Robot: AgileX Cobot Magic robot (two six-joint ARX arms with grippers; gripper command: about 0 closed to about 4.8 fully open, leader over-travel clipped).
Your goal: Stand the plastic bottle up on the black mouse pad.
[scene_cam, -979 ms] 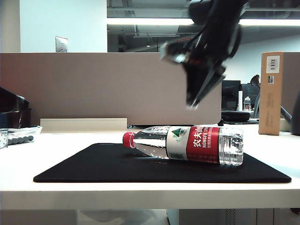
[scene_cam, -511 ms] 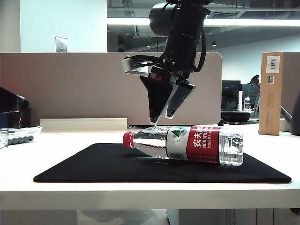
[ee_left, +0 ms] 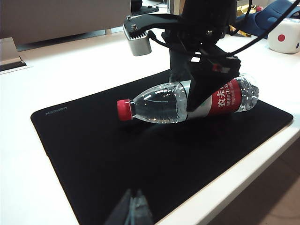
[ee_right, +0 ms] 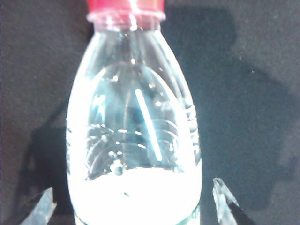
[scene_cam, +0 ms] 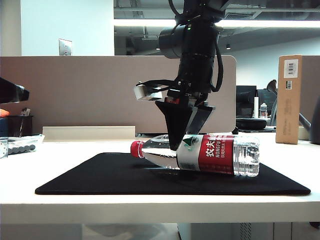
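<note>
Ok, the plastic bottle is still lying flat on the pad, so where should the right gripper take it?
Grip the plastic bottle across its round body where the clear shoulder meets the label, coming from above. It lies on its side on the black mouse pad, cap to the left in the exterior view. The open right gripper already straddles that part. The left gripper stays back.
</note>
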